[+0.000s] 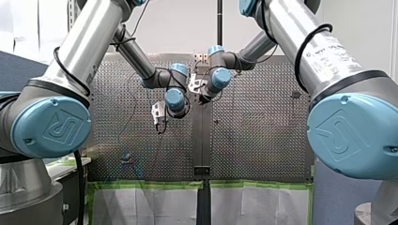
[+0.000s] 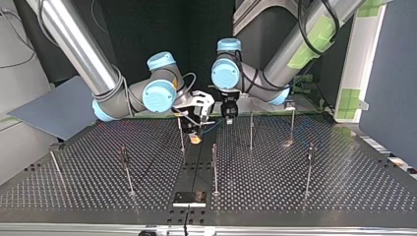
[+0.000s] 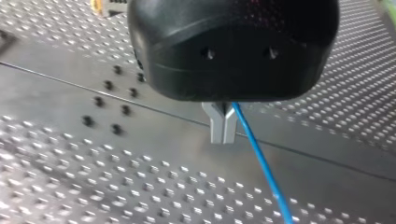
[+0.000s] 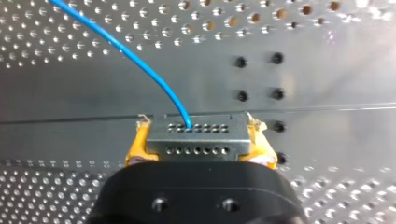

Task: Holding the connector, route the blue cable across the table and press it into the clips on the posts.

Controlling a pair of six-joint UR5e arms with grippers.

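My right hand point(image 4: 198, 135) pinches the connector point(image 4: 196, 140) by its two short ends, one yellow pad on each. The grey block's long axis runs straight across from pad to pad, level with the worktop point(image 2: 295, 187). Its two rows of small holes face back at the wrist camera. The blue cable point(image 4: 126, 51) leaves one hole in the farther row and slants away ahead of the hand, over the perforations, until the frame cuts it off. In the top view the connector hangs just over the worktop's middle seam, slightly left of the frame's centre and close by a thin post point(image 2: 182, 135). From there a short blue stretch climbs rightward toward my left hand point(image 3: 222, 133). That hand's metal fingers are pressed together. The cable comes out from under the black housing right beside them, and I cannot tell whether they catch it. The housing hides most of the fingers and the cable's upper run. In the front view both hands are small and dark at upper centre, fingers unreadable. The clips on the posts are too small to make out.
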